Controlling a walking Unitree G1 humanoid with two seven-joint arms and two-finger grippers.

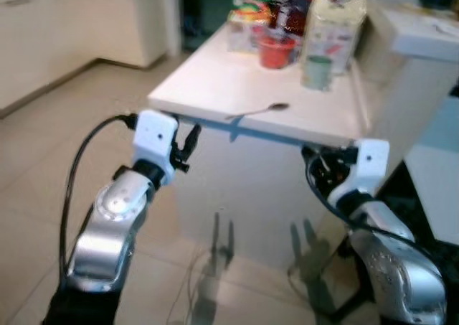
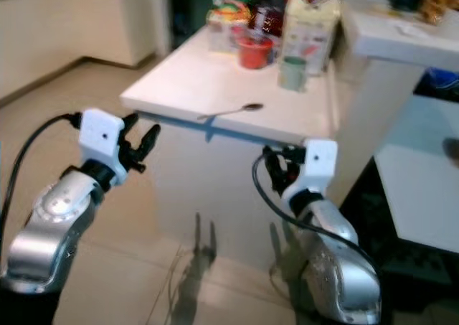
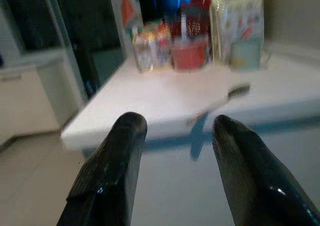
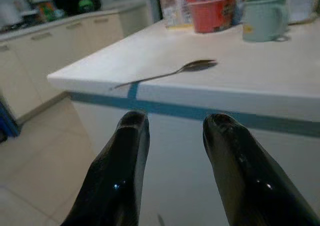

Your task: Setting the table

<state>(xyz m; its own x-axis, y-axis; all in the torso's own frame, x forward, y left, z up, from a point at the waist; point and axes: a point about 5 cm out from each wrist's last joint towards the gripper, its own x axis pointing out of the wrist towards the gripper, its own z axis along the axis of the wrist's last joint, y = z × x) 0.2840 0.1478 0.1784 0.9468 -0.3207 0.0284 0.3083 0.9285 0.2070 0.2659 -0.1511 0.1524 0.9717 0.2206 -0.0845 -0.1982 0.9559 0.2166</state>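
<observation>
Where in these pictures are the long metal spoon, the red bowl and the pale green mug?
Long metal spoon point(image 4: 200, 65), right wrist view, on its bowl end.
Red bowl point(image 1: 275, 52), left eye view, on its outer wall.
Pale green mug point(image 4: 263, 19), right wrist view, on its side.

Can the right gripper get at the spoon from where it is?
Probably yes. The spoon lies alone at the near edge of the table, handle at the rim. The right gripper, fingers open, sits just off that edge, at about table height. The mug stands well behind.

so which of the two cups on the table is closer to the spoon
The pale green mug, standing in front of the carton. The red cup sits farther back among the packages, farther from the spoon lying near the table's front edge.
</observation>
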